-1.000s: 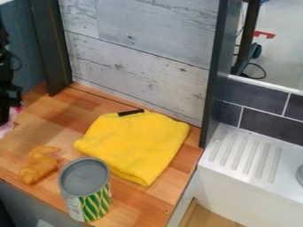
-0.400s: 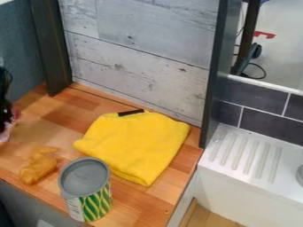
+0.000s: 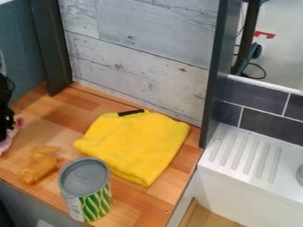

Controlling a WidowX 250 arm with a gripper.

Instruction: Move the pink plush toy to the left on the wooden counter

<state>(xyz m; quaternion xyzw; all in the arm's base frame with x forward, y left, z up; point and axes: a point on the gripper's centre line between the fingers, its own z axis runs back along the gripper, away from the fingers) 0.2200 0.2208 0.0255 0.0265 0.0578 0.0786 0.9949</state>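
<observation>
Where the view's left edge cuts in, black claw (image 3: pixel 8 128) is partly visible, low over the left part of the wooden worktop (image 3: pixel 62 117). Can't tell if it's wide or narrow. Pink-and-white item (image 3: pixel 9 141) is right at its lower end; can't confirm a grip on it. That item sits at the left edge of the view, partly cut off.

Nearest other thing: orange-brown lumpy object (image 3: pixel 39 167), lying on the worktop toward its front edge. Just to the right of that, a can (image 3: pixel 87 195) stands upright: grey top, green and yellow patterned side, white label area.

Yellow cloth (image 3: pixel 136 144) lies folded right of centre, behind and to the right of the can, black strip (image 3: pixel 130 112) at its far edge.

Behind the worktop: whitish-grey plank panel (image 3: pixel 136 57) between a dark left post (image 3: pixel 50 48) and a dark right post (image 3: pixel 214 66). Off the right side: white ridged drainboard (image 3: pixel 248 156), dark tiles (image 3: pixel 269 124) behind it. Further back, upper right: red object (image 3: pixel 264 34) and a black cable (image 3: pixel 260 69).
</observation>
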